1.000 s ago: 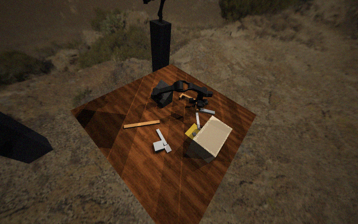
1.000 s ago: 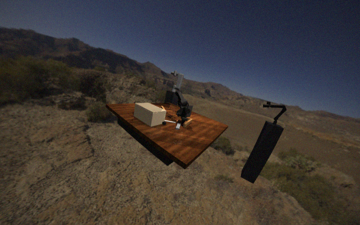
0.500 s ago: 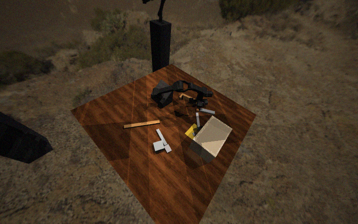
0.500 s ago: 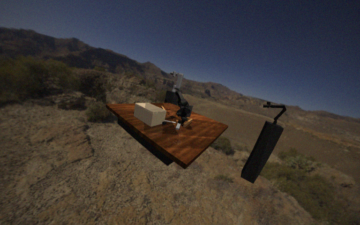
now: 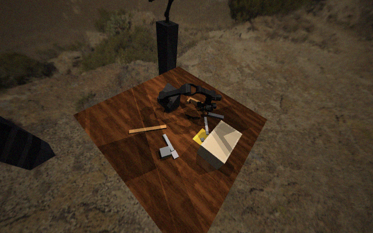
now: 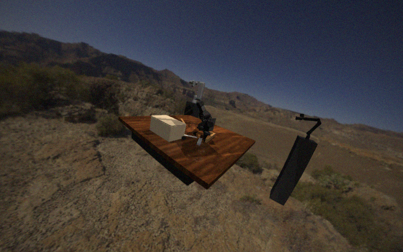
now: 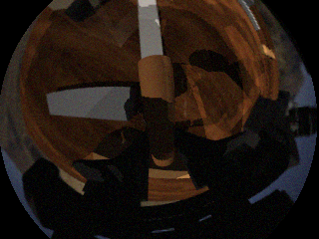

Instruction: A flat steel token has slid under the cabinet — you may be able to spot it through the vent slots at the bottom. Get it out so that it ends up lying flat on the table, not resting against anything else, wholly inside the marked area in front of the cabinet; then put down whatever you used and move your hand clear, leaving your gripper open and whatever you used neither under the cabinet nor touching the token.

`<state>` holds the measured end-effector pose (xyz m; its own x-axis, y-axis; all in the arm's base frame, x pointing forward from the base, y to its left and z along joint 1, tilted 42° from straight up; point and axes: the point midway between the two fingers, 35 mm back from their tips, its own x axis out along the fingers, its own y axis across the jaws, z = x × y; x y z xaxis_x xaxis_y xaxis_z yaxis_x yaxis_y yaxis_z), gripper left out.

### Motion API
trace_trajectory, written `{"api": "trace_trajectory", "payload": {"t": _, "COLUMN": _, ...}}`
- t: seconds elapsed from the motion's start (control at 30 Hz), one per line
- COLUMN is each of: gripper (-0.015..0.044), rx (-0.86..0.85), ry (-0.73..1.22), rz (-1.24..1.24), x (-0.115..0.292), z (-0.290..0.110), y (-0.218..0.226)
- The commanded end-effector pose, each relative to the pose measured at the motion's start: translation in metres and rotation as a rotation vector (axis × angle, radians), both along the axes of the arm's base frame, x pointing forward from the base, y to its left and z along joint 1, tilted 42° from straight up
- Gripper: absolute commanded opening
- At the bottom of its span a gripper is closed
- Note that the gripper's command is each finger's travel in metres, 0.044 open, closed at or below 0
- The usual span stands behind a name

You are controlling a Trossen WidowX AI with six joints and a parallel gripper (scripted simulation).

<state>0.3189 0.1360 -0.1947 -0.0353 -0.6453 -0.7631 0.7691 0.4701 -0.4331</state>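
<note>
Black parallel-jaw gripper (image 5: 206,110) low over the table, clamped on the brown wooden handle (image 7: 156,80) of a long tool, fingers wrapped round the grip end and the rest of the stick running straight out ahead. Flat grey metal blade (image 5: 206,125) on that tool lying along the dark wooden table top (image 5: 110,121), its far tip reaching onto the yellow marked patch (image 5: 197,136) in front of the pale beige box cabinet (image 5: 221,140). Small grey flat steel token (image 5: 202,139) sitting on that yellow patch, right by the blade tip and close against the cabinet's front edge; whether touching the blade or the cabinet, cannot tell from here. From the wrist view, blade pointing dead up toward the yellow, a second grey flat bar (image 7: 90,103) lying crosswise off to the left of the handle. Same grey bar (image 5: 215,115) seen from above just beside the gripper on the cabinet side. Black jointed robot arm (image 5: 182,91) arched over from its dark base, a short tan wooden piece (image 5: 193,100) tucked beneath the arch. Further out, a long thin light wooden strip (image 5: 147,128) lying flat well apart to the left, and a grey T-shaped metal piece (image 5: 168,148) nearer the table's middle. Black camera post (image 5: 166,46) standing beyond the far table corner
</note>
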Motion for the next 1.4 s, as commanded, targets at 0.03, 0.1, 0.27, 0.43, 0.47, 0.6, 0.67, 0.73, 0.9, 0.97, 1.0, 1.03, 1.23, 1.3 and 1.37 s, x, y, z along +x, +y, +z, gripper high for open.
{"api": "trace_trajectory", "payload": {"t": 0.03, "gripper": 0.0000, "rx": 0.000, "ry": 0.000, "rz": 0.001, "x": -0.007, "z": -0.004, "y": 0.009}}
{"api": "trace_trajectory", "payload": {"t": 0.1, "gripper": 0.0000, "rx": 0.000, "ry": 0.000, "rz": 0.001, "x": -0.010, "z": -0.006, "y": 0.011}}
{"api": "trace_trajectory", "payload": {"t": 0.27, "gripper": 0.0000, "rx": 0.000, "ry": 0.000, "rz": 0.000, "x": -0.016, "z": -0.010, "y": 0.018}}
{"api": "trace_trajectory", "payload": {"t": 0.43, "gripper": 0.0000, "rx": 0.001, "ry": 0.000, "rz": 0.000, "x": -0.023, "z": -0.015, "y": 0.024}}
{"api": "trace_trajectory", "payload": {"t": 0.47, "gripper": 0.0000, "rx": 0.001, "ry": 0.000, "rz": 0.000, "x": -0.024, "z": -0.016, "y": 0.025}}
{"api": "trace_trajectory", "payload": {"t": 0.6, "gripper": 0.0000, "rx": 0.002, "ry": 0.000, "rz": -0.001, "x": -0.029, "z": -0.020, "y": 0.031}}
{"api": "trace_trajectory", "payload": {"t": 0.67, "gripper": 0.0000, "rx": 0.002, "ry": 0.000, "rz": -0.001, "x": -0.031, "z": -0.022, "y": 0.033}}
{"api": "trace_trajectory", "payload": {"t": 0.73, "gripper": 0.0000, "rx": 0.002, "ry": 0.000, "rz": -0.001, "x": -0.034, "z": -0.024, "y": 0.036}}
{"api": "trace_trajectory", "payload": {"t": 0.9, "gripper": 0.0053, "rx": -0.002, "ry": 0.007, "rz": -0.005, "x": -0.034, "z": -0.023, "y": 0.031}}
{"api": "trace_trajectory", "payload": {"t": 0.97, "gripper": 0.0105, "rx": -0.002, "ry": 0.007, "rz": -0.005, "x": -0.034, "z": -0.023, "y": 0.031}}
{"api": "trace_trajectory", "payload": {"t": 1.0, "gripper": 0.0131, "rx": -0.002, "ry": 0.007, "rz": -0.005, "x": -0.034, "z": -0.023, "y": 0.031}}
{"api": "trace_trajectory", "payload": {"t": 1.03, "gripper": 0.0157, "rx": -0.002, "ry": 0.007, "rz": -0.005, "x": -0.034, "z": -0.023, "y": 0.031}}
{"api": "trace_trajectory", "payload": {"t": 1.23, "gripper": 0.0315, "rx": -0.002, "ry": 0.007, "rz": -0.005, "x": -0.034, "z": -0.023, "y": 0.031}}
{"api": "trace_trajectory", "payload": {"t": 1.3, "gripper": 0.0368, "rx": -0.001, "ry": 0.006, "rz": -0.005, "x": -0.033, "z": -0.019, "y": 0.035}}
{"api": "trace_trajectory", "payload": {"t": 1.37, "gripper": 0.0420, "rx": 0.000, "ry": 0.005, "rz": -0.005, "x": -0.031, "z": -0.010, "y": 0.044}}
